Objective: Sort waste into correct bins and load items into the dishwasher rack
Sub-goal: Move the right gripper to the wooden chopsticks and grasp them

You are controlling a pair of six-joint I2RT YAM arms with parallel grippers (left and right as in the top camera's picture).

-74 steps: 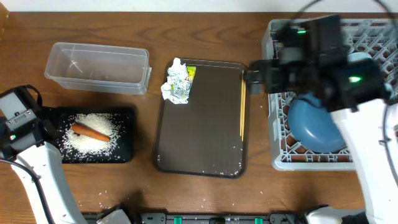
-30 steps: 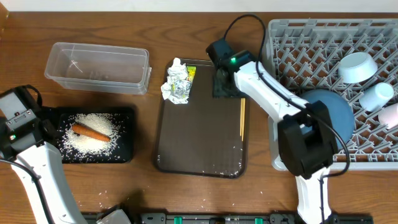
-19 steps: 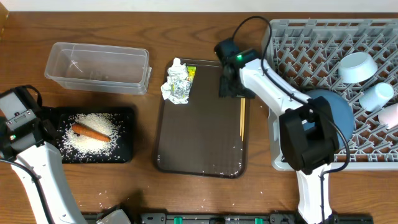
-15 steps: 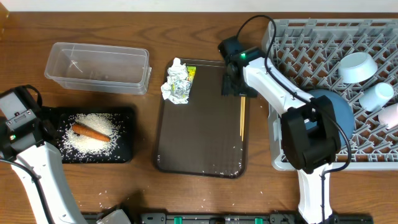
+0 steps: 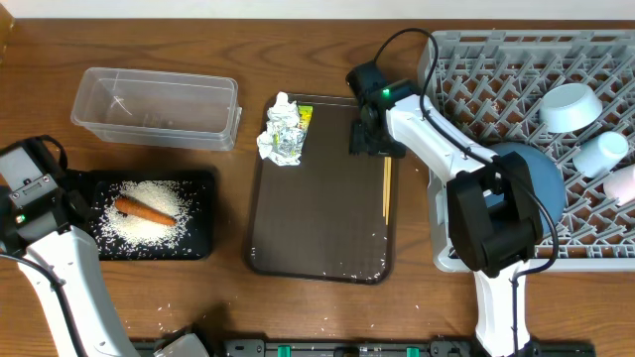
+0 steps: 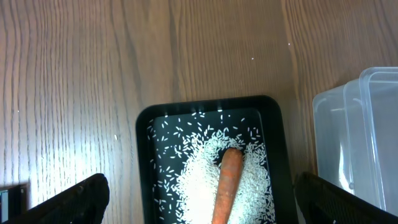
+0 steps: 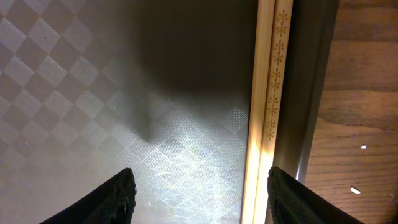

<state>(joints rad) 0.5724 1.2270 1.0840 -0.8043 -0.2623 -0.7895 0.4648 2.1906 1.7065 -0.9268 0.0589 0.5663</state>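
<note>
1. Overhead: the right end effector (image 5: 369,139) hangs over the top right corner of the brown serving tray (image 5: 317,218), at the far end of the chopsticks (image 5: 386,188), which lie along the tray's right rim. The crumpled paper (image 5: 281,137) and its yellow-green wrapper (image 5: 304,116) sit at the tray's top left. To the left, the clear box (image 5: 159,104) stands behind the black tray (image 5: 204,233), which holds the rice (image 5: 119,226) and the carrot (image 5: 144,209). On the right, the rack (image 5: 496,69) carries the blue plate (image 5: 544,183), the bowl (image 5: 571,104) and two cups (image 5: 601,154).
2. Left wrist: the left end effector (image 6: 208,199) has its fingers spread wide apart above the black tray, with carrot and rice below and the wooden surface (image 6: 186,50) beyond.
3. Right wrist: the fingers (image 7: 102,202) stand apart and grip nothing. The chopsticks lie between them, nearer the right one, against the tray's rim.
</note>
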